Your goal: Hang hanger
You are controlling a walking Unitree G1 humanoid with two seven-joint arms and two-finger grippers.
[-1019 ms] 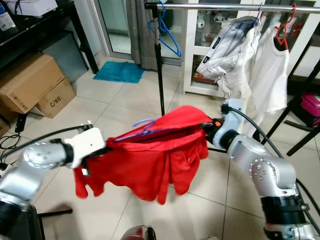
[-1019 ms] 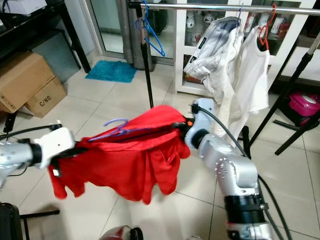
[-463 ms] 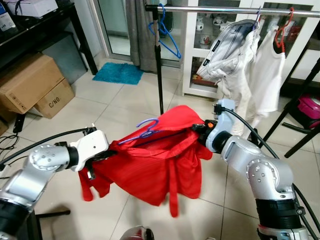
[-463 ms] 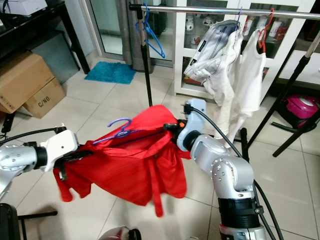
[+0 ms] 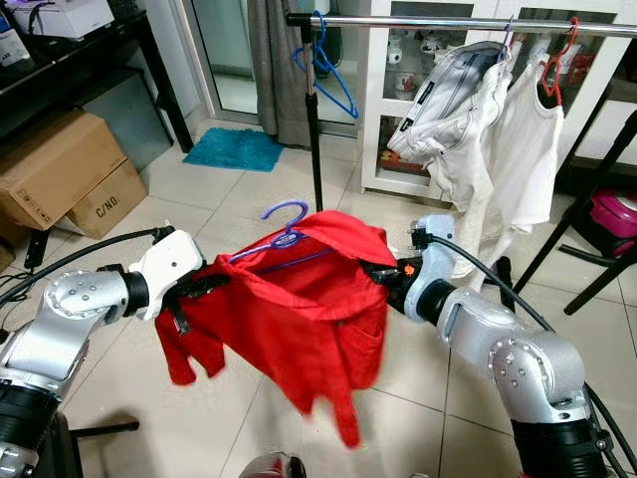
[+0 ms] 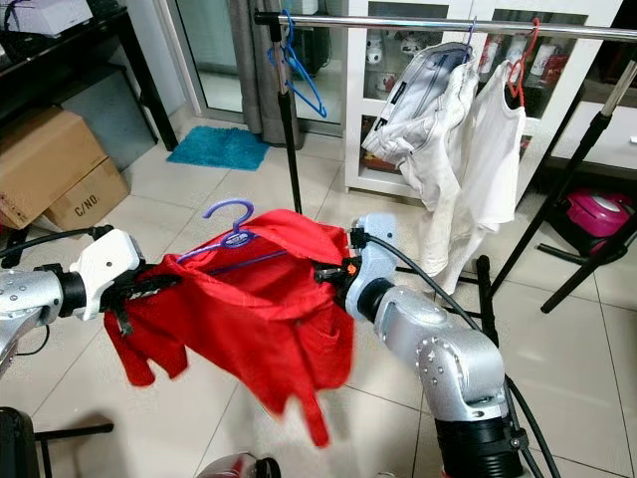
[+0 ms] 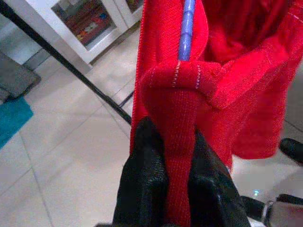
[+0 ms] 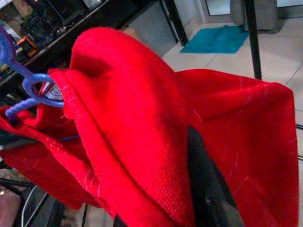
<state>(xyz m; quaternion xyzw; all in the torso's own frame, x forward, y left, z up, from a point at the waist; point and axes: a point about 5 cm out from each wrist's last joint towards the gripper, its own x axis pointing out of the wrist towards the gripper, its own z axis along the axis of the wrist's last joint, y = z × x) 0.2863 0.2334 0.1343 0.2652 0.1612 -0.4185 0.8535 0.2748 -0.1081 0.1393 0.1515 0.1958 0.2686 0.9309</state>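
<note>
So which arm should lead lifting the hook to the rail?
Probably right: the right gripper holds the red shirt on the side nearer the rail; the left gripper is farther.

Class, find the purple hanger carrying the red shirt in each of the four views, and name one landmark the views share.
Left eye view: purple hanger, hook above the red shirt, centre.
Right eye view: hook upper centre-left.
Left wrist view: purple bar running up from the left hand.
Right wrist view: hook at the picture's far left edge.
Shared landmark: teal mat.

One red shirt point(image 5: 299, 309), two white garments point(image 5: 498, 129), four hangers: purple point(image 5: 284, 224), blue point(image 5: 328, 75), red point(image 5: 559, 60), and one holding the white trousers; two cardboard boxes point(image 5: 60, 169), one teal mat point(image 5: 234, 147).
</note>
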